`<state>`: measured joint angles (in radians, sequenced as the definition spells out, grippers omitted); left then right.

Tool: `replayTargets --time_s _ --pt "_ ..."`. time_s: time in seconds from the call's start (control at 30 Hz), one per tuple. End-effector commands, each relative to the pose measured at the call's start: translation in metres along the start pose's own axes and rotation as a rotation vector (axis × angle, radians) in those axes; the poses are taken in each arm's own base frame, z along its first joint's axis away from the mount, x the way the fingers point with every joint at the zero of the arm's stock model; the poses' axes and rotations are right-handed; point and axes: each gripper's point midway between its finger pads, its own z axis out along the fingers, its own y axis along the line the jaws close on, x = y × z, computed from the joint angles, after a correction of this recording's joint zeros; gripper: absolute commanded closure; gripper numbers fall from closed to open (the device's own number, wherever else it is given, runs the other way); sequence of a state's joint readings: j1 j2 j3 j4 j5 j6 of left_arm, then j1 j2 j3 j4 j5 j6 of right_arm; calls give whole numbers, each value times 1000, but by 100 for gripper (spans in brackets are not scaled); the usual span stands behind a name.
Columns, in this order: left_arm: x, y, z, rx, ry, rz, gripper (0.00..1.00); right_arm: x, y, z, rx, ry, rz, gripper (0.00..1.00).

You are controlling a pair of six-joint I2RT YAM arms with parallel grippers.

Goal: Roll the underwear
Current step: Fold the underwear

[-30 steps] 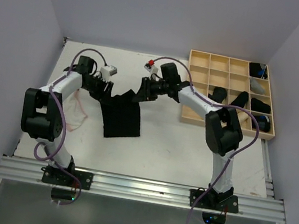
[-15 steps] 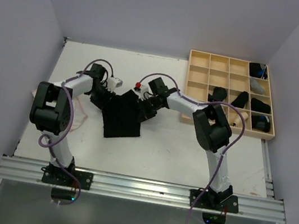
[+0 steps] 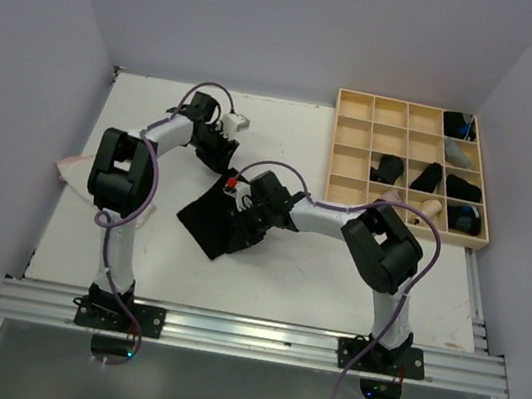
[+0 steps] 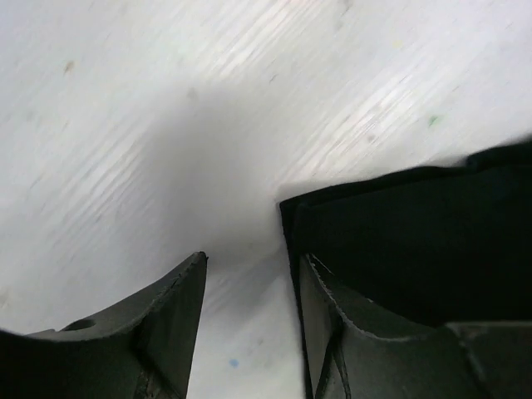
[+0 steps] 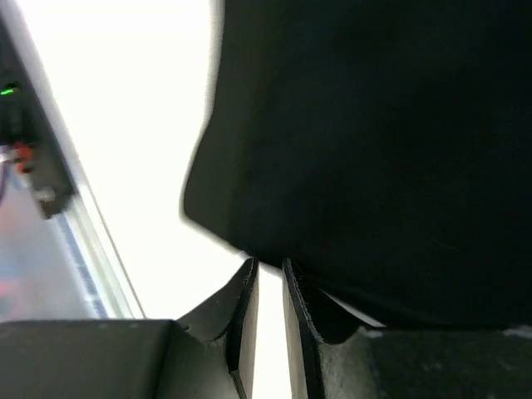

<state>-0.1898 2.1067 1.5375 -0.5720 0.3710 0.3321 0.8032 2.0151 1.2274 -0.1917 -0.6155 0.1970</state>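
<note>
Black underwear (image 3: 205, 225) is lying on the counter (image 3: 326, 270), its edge meeting the narrow right jaws, grip unclear; left jaws are gaping beside its far corner.

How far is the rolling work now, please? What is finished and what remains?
Done: several rolls sit in the wooden tray. In hand: one black underwear lies unrolled on the table; the right gripper is at its edge, jaws nearly closed, the left gripper open beside a corner. Left: rolling it, then the whitish piece at the table's left edge.
</note>
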Motion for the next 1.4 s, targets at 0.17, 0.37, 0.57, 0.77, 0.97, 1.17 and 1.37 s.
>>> replayTargets --time_s 0.17,0.37,0.57,0.77,0.97,1.17,1.37 --pt "-93 -7 -48 2 -267 30 42 -74 67 -62 -94 -233 -111 75" --pt "-114 33 -196 -261 -608 -6 1 -80 70 -94 -56 -277 -192 74" --pt "-66 4 -187 -74 -441 81 6 -115 49 -93 29 -429 -135 40" --pt "20 -26 -136 131 -303 -136 24 -105 26 -30 -168 -220 258 72" --pt "58 -28 -102 133 -212 -309 37 -108 24 -13 -164 -249 363 71" --pt "79 -16 -85 77 -145 -347 40 -115 17 -3 -164 -296 444 68" --pt "98 -15 -70 87 -67 -384 48 -115 19 12 -191 -286 539 65"
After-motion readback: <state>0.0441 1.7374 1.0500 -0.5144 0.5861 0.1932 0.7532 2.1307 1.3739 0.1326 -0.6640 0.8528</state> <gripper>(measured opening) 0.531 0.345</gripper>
